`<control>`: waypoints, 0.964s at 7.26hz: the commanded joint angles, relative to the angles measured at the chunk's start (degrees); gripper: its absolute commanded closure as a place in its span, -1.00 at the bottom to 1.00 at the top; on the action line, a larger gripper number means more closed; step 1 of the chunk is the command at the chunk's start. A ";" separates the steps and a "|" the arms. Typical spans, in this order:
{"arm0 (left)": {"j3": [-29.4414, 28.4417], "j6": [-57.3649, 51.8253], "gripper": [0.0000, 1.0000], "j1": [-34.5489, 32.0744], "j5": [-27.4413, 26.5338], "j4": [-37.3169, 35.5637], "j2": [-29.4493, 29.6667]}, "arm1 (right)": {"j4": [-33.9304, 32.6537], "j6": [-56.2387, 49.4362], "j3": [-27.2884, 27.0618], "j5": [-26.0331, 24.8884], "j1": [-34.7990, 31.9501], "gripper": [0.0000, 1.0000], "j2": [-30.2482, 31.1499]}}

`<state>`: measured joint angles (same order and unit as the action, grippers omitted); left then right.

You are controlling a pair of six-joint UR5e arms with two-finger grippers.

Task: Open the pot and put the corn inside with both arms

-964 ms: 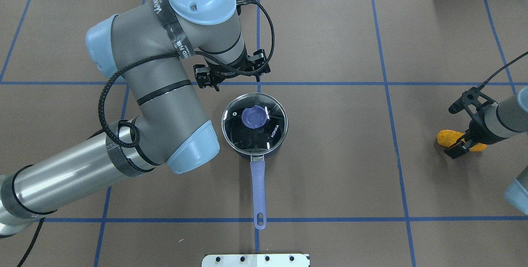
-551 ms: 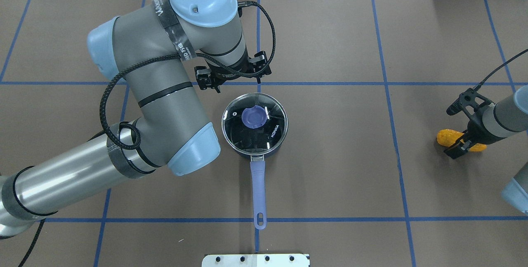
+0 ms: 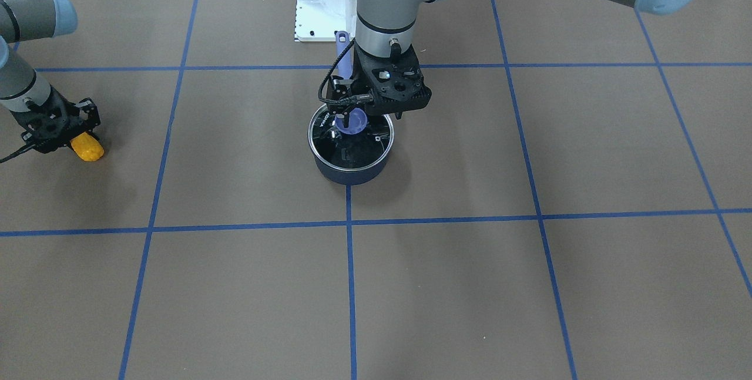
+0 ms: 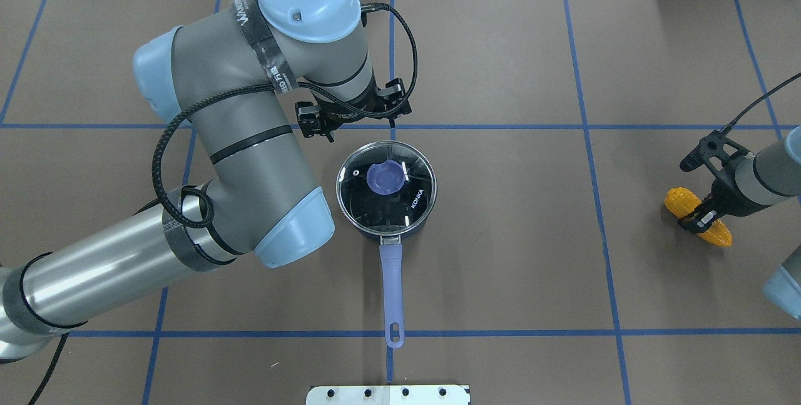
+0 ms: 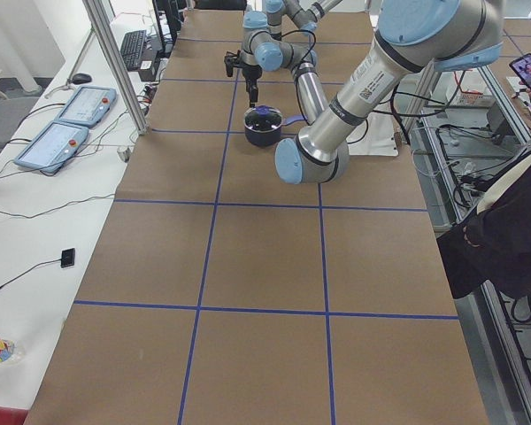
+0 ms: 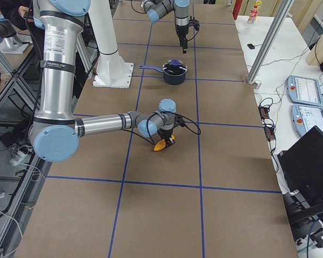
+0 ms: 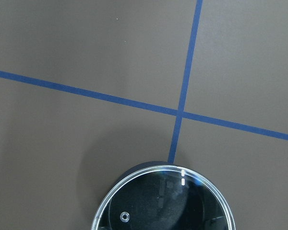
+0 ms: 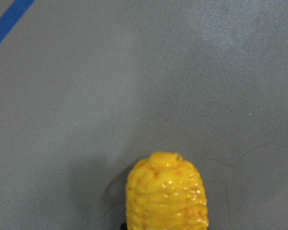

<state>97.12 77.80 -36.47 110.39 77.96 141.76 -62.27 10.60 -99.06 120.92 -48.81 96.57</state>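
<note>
The pot (image 4: 375, 234) stands mid-table, its purple handle (image 4: 392, 292) pointing toward the robot. The glass lid (image 4: 410, 201) with its purple knob (image 4: 384, 177) is on it. My left gripper (image 3: 370, 115) hovers well above the far side of the lid near the knob and looks open and empty. The left wrist view shows only the lid's edge (image 7: 163, 201). The corn (image 4: 716, 233) is at the far right. My right gripper (image 4: 699, 217) is shut on its middle and holds it tilted at the table surface. The corn also shows in the right wrist view (image 8: 165, 196).
A white mounting plate (image 4: 388, 394) sits at the robot-side table edge behind the pot handle. Blue tape lines cross the brown table cover (image 4: 500, 236). The left arm's elbow (image 4: 294, 230) hangs close to the pot's left side.
The corn has turned from lying level to a diagonal tilt in the right gripper, which shifted slightly. The left arm has barely moved.
</note>
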 commanded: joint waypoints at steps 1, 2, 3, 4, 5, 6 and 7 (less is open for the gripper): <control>0.00 0.07 -0.96 0.26 -0.35 0.00 -0.08 | -0.22 -0.49 -0.09 2.03 -1.63 0.68 -0.15; -0.09 0.16 -0.96 0.87 -0.78 0.00 0.10 | -0.40 -0.49 0.00 2.99 -2.51 0.69 -0.50; -0.70 0.16 -0.96 2.36 -2.35 0.00 0.10 | -1.18 -0.49 0.09 4.83 -4.08 0.69 -1.11; -1.57 0.07 -0.96 3.15 -3.15 0.09 0.19 | -5.45 -0.75 -0.08 6.85 -6.80 0.68 -4.08; -1.58 0.07 -0.96 4.29 -3.25 0.09 0.27 | -9.15 -1.63 -0.17 8.00 -8.39 0.67 -6.89; -2.28 0.07 -0.96 5.35 -3.77 0.17 0.62 | -10.75 -2.33 -0.17 8.27 -9.19 0.67 -8.14; -3.76 0.07 -0.96 6.06 -4.30 0.26 1.32 | -10.94 -2.34 -0.09 8.71 -9.54 0.66 -8.24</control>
<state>94.74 77.87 -31.48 106.71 78.12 142.42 -71.93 8.61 -99.19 128.97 -57.51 89.26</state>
